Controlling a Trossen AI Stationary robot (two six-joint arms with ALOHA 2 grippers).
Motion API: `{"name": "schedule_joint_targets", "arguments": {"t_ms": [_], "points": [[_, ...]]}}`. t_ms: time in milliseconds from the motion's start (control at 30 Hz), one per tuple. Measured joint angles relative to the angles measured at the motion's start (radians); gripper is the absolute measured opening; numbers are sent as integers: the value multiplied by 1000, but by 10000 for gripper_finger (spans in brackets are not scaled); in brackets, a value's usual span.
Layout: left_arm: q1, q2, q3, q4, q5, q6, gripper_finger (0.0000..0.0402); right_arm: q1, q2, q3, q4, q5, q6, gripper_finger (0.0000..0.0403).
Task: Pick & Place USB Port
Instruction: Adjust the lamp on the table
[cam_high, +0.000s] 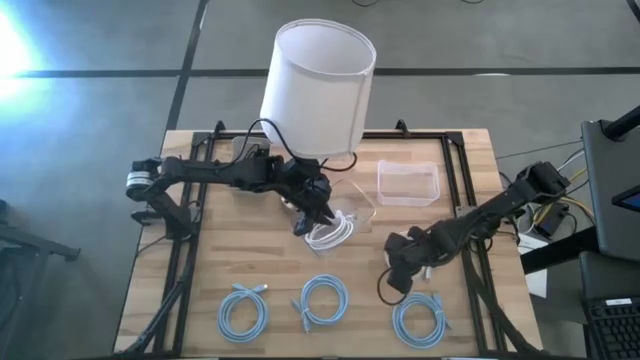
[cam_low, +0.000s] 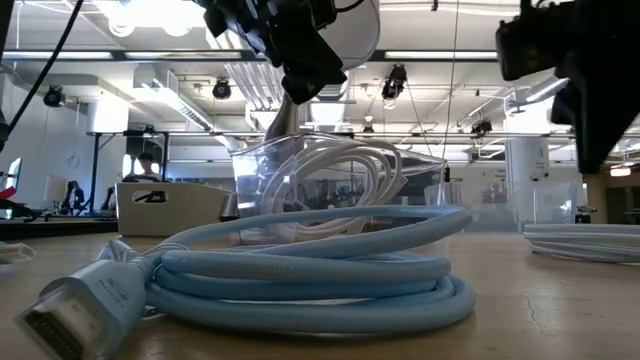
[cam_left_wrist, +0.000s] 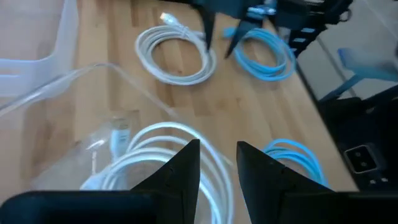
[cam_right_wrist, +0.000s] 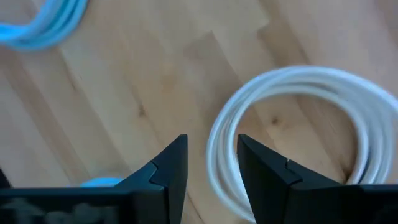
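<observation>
A white coiled cable (cam_left_wrist: 143, 158) lies in a clear open container (cam_left_wrist: 93, 74) near the table's middle. My left gripper (cam_left_wrist: 217, 165) hovers open just above it, fingers slanting down, nothing between them; it also shows in the high view (cam_high: 312, 212). A second white coil (cam_right_wrist: 298, 124) lies flat on the wood to the right. My right gripper (cam_right_wrist: 211, 158) points down over that coil's rim, open, with one finger on either side of the strands; whether it touches them I cannot tell. In the high view my right gripper (cam_high: 405, 265) hides that coil.
Three light-blue coiled cables (cam_high: 243, 308) (cam_high: 323, 300) (cam_high: 418, 318) lie in a row along the near edge. An empty clear box (cam_high: 408, 182) sits at the far right, and a tall white cylinder (cam_high: 318, 88) stands at the far middle. Bare wood lies at the left.
</observation>
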Motion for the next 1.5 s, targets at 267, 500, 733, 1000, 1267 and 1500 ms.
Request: {"name": "schedule_joint_targets", "arguments": {"t_ms": [267,500,733,1000,1267,1500], "points": [[-16,-2,-36,-13,-91,7,106,13,0,-9,11,41,-90,144],[-34,-2,-65,-15,-133,3,106,11,0,-6,45,89,-157,141],[-74,-2,-74,-42,-219,-2,106,11,0,-6,84,89,-218,144],[-108,-2,-140,-41,-244,-39,106,10,0,-7,127,108,-294,137],[-126,-2,-191,-39,-294,-85,106,-34,0,-7,243,145,-447,141],[-146,-1,-217,-32,-296,-127,106,-100,0,-7,335,291,-577,133]]}}
